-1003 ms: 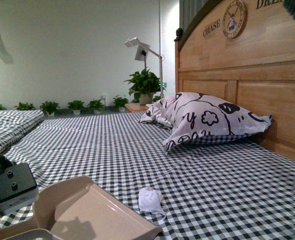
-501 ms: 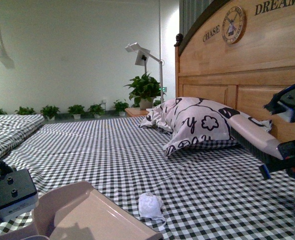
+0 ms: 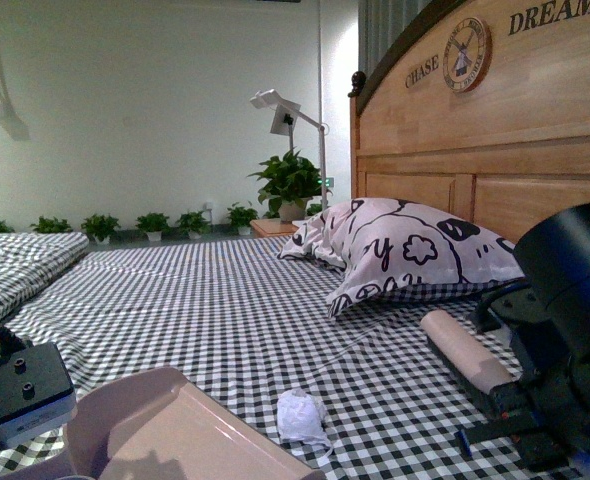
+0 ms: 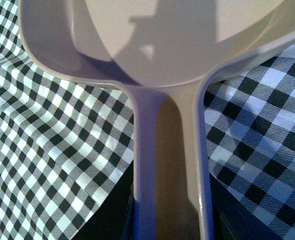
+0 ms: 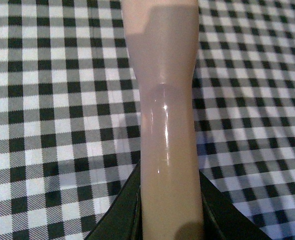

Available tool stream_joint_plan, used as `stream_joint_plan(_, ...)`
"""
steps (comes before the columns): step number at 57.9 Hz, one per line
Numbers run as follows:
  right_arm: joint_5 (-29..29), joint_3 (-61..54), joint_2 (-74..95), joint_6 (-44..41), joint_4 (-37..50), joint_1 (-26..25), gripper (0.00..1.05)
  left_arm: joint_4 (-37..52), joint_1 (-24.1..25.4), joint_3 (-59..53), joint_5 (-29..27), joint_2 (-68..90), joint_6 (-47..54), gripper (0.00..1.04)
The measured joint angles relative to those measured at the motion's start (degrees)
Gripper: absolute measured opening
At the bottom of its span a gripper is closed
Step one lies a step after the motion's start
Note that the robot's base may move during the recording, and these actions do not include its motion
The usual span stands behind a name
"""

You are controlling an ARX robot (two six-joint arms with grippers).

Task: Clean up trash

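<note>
The task is only at its beginning, as I judge it. The trash (image 3: 300,414), a small crumpled wad of white paper, lies on the checked bedsheet (image 3: 225,300), just beside the front edge of the dustpan (image 3: 175,430) and not inside it. Nothing has been swept in yet; the pan looks empty in the front view and in the left wrist view.

My left gripper (image 4: 170,220) is clenched on the handle of the dustpan, as the left wrist view shows the handle running straight between the jaws. My right gripper (image 5: 170,220) is grasping a beige brush handle (image 5: 165,110) in the same manner; in the front view this handle (image 3: 465,350) is near the trash, on the side away from the dustpan, low over the sheet. The bristle end I cannot see clearly.

What is left, I think: to bring the brush behind the wad, push it over the lip into the pan, then carry the pan away. The soft sheet may wrinkle under the lip of the pan, so the wad could slip below it.

For writing, the wooden headboard (image 3: 495,130) behind the pillow (image 3: 405,245) carries the words "CHASE" and "DREAM", with a round emblem (image 3: 467,52) between them. The emblem's small text is not readable.
</note>
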Motion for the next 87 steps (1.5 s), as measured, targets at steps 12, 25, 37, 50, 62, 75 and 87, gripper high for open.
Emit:
stream_joint_plan(12,-1.7,-1.0,3.3,0.6,0.2,2.6,0.2,0.0,0.0,0.0,0.0,0.0,0.0,0.26)
stream_joint_plan(25,-12.4,-3.6,2.1,0.2,-0.4,5.7,0.2,0.0,0.0,0.0,0.0,0.0,0.0,0.26)
stream_joint_plan(37,-33.9,-7.4,-5.6,-4.3,-2.9,8.3,0.19,0.0,0.0,0.0,0.0,0.0,0.0,0.26)
stream_joint_plan(50,-44.5,-7.6,-14.5,-10.3,-10.7,4.9,0.19,0.0,0.0,0.0,0.0,0.0,0.0,0.26)
stream_joint_plan(62,-39.4,-7.6,-16.6,-10.9,-7.1,-2.1,0.19,0.0,0.0,0.0,0.0,0.0,0.0,0.26)
stream_joint_plan(75,-33.6,-8.9,-23.1,-2.9,-2.2,-8.1,0.19,13.1,0.0,-5.1,-5.2,-0.4,-7.4,0.26)
stream_joint_plan(87,-34.7,-12.5,-34.4,2.7,-4.8,-12.4,0.19,26.9,1.9,-9.2,-11.5,-4.3,-20.8,0.26)
